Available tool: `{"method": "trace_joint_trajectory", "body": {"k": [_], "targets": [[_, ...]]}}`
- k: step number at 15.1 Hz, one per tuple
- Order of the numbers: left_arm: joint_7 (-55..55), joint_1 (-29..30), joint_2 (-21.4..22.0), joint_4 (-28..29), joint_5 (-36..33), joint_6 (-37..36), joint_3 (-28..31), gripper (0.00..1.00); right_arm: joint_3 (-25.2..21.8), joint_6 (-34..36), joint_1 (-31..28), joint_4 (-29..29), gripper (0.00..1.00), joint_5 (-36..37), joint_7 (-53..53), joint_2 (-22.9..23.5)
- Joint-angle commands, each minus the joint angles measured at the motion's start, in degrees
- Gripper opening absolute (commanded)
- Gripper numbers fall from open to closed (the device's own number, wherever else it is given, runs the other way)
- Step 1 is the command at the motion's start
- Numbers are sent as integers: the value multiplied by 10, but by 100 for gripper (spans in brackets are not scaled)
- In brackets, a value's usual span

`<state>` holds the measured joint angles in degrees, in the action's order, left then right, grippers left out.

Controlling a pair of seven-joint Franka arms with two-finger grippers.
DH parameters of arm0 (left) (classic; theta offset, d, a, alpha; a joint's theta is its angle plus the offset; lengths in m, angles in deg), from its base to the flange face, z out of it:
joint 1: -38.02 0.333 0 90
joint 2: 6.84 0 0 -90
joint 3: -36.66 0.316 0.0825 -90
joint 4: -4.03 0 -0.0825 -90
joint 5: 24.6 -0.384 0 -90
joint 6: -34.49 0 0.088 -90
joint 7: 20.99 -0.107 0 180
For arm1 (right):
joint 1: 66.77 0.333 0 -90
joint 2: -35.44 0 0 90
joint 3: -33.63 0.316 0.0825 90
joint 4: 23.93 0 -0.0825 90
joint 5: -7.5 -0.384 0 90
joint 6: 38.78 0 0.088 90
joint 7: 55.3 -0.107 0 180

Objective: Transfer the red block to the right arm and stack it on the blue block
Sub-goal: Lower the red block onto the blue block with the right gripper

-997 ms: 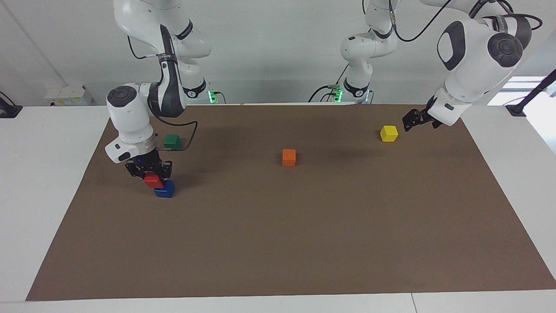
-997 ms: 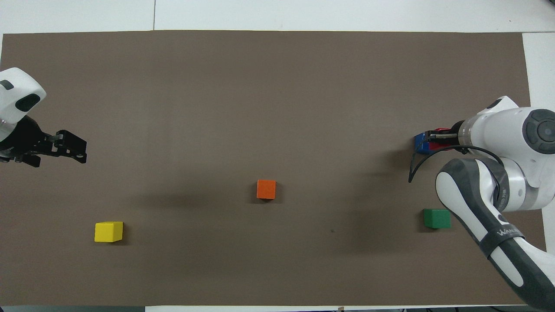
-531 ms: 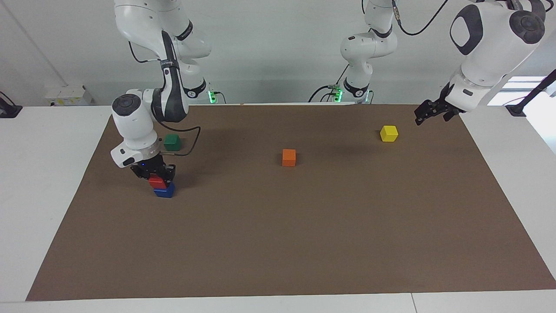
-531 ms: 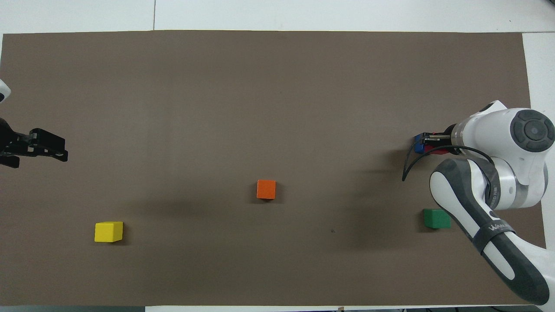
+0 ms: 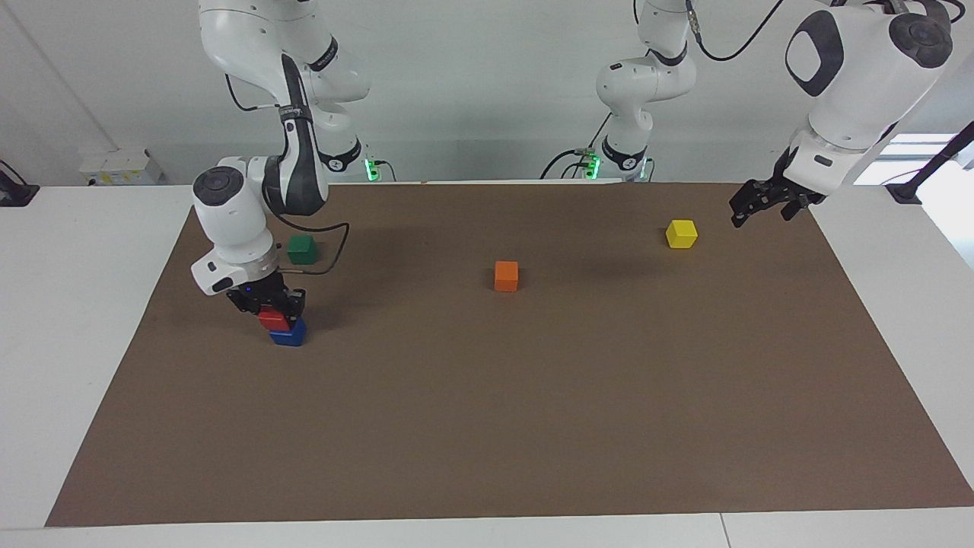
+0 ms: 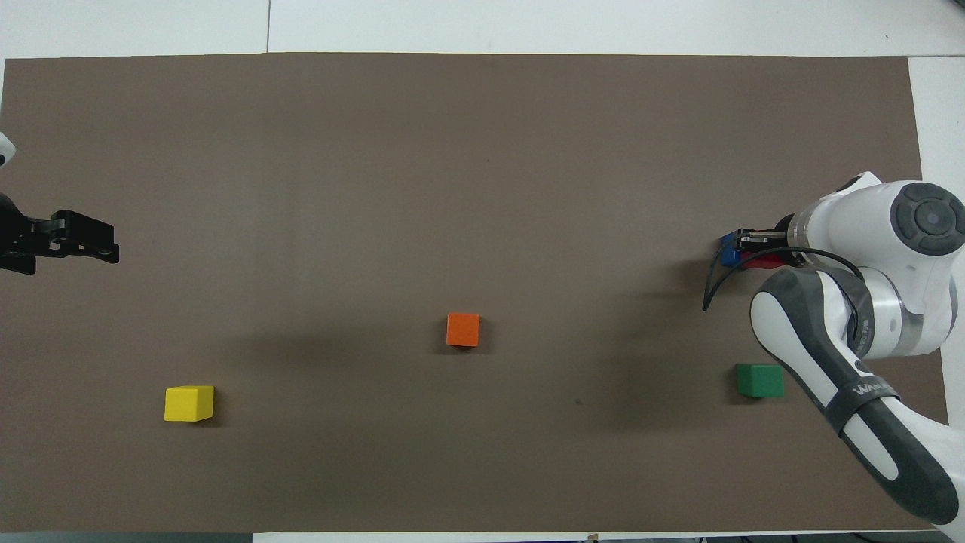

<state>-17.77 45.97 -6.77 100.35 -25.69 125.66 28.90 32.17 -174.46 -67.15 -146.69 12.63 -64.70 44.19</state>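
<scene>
Right gripper [image 5: 268,306] clamped on the red block [image 5: 273,319], which sits on the blue block [image 5: 288,333] near the right arm's bench end; square edges before releasing; left gripper [image 5: 749,209] waits wide.

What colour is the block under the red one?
Deep blue, clearest in the facing view.

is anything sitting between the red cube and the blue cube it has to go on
Nothing visible. The small glossy red cube, gripped in the right gripper, already sits directly on the deep blue cube, with no other block between them. The green cube lies apart, nearer the robots.
</scene>
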Motion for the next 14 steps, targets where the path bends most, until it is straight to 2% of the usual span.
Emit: {"method": "trace_joint_trajectory", "body": {"k": [1, 3, 4, 8, 14], "targets": [[-5, -14, -11, -6, 4, 6, 11, 100, 6, 45, -4, 52, 12, -24, -11, 21], [-5, -21, -18, -12, 7, 8, 12, 100, 6, 49, -2, 60, 13, -38, -11, 24], [-5, -22, -37, -30, 6, 3, 12, 100, 6, 48, -2, 60, 12, -41, -11, 25], [12, -22, -39, -45, 12, -7, 12, 100, 6, 38, -1, 60, 1, -41, -11, 27], [13, -22, -38, -44, 12, -5, 11, 100, 6, 27, -1, 58, 1, -41, -7, 27]]}}
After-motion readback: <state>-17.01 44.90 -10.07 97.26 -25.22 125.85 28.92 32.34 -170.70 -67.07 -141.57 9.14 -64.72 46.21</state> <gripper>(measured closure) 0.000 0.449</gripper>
